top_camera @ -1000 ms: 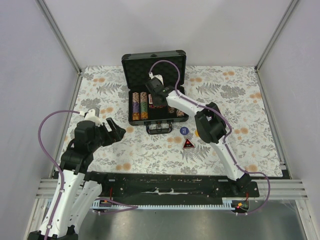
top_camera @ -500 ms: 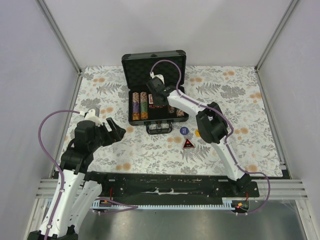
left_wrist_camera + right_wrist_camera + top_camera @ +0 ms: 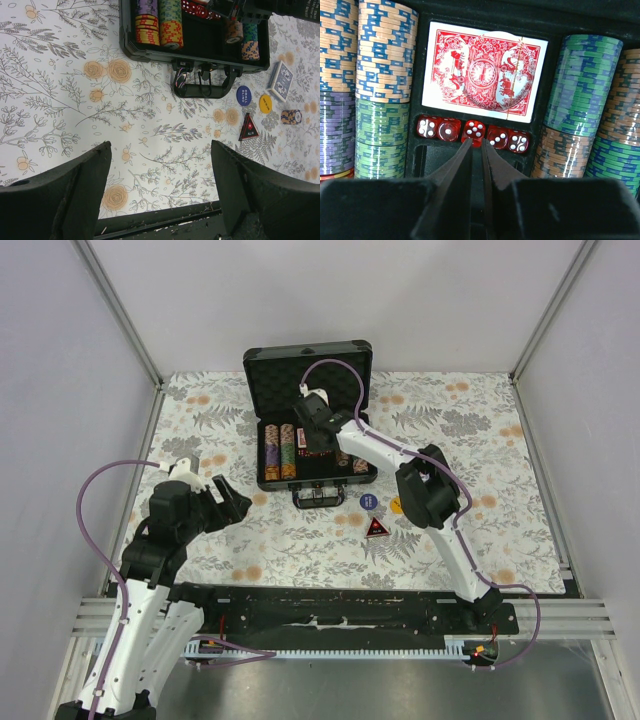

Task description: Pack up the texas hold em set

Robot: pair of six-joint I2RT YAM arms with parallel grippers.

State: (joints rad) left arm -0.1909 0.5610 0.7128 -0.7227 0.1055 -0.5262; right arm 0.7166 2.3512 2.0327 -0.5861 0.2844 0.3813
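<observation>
The dark grey briefcase [image 3: 258,450] lies open at the back of the table, lid up. Rows of poker chips [image 3: 384,50] fill its foam slots, and a red card deck [image 3: 485,71] lies in the middle. Below the deck is a row of red dice [image 3: 447,128]. My right gripper [image 3: 476,141] reaches into the case [image 3: 313,443], its fingertips nearly closed just in front of the middle red die [image 3: 474,129], the one showing five. My left gripper [image 3: 160,150] hangs open over bare cloth [image 3: 235,502], left of the case, holding nothing.
In front of the case lie a blue card deck [image 3: 280,81], a blue round button [image 3: 244,95], a yellow button [image 3: 265,103], a red triangular marker [image 3: 248,127] and a short chip stack [image 3: 291,117]. The case handle [image 3: 200,85] points toward me. Frame posts and walls ring the table.
The right arm's elbow has drifted slightly right and down while its gripper stays in the case. The left arm has not moved.
</observation>
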